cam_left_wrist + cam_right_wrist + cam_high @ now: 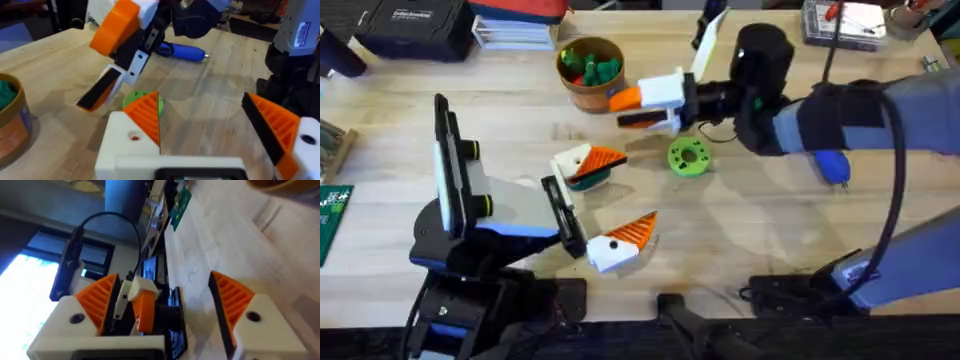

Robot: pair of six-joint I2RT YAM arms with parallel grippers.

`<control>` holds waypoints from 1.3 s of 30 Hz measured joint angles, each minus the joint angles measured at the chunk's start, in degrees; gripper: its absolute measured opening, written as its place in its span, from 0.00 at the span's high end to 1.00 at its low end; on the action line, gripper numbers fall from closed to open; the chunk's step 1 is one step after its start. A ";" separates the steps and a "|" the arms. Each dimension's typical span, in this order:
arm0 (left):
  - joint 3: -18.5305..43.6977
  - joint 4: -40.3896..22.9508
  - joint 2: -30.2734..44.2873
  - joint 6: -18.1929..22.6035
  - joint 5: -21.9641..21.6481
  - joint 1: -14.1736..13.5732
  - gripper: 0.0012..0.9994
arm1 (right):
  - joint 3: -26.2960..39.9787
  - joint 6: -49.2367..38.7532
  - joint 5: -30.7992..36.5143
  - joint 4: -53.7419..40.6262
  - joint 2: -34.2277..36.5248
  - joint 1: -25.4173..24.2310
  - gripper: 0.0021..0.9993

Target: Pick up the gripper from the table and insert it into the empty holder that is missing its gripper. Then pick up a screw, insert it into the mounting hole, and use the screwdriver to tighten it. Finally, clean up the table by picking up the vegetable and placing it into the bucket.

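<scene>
The right pincer (632, 108) is seen reached across the counter (770, 230), just beside the bucket (572, 88), with its orange-padded fingers (117, 25) held well apart and nothing gripped between them. Dark green pieces lie inside the bucket, and one of them is taken to be the vegetable (608, 70), but the clean-up step is judged not to be under way. The left pincer (610, 200) is likewise spread apart and empty, low over the counter. Each of its white holders (610, 255) is fitted with an orange wedge (638, 230), so the insertion appears done. Whether a screw is seated cannot be told. The screwdriver (832, 168) lies on the counter under the right arm, away from both pincers. For a screw to be picked up next, the right pincer should be kept wide and raised straight up before it is moved on, so that the bucket rim is not caught and tipped. The move should be routed to the green disc (688, 157), which lies near the pincer, and away from the left arm's fingers close by. The wrist should be levelled only once the bucket has been cleared.
</scene>
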 joint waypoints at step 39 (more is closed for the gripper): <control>0.00 0.00 0.00 0.02 0.02 0.00 0.01 | 31.17 -74.11 24.22 -109.76 -21.87 -0.15 0.00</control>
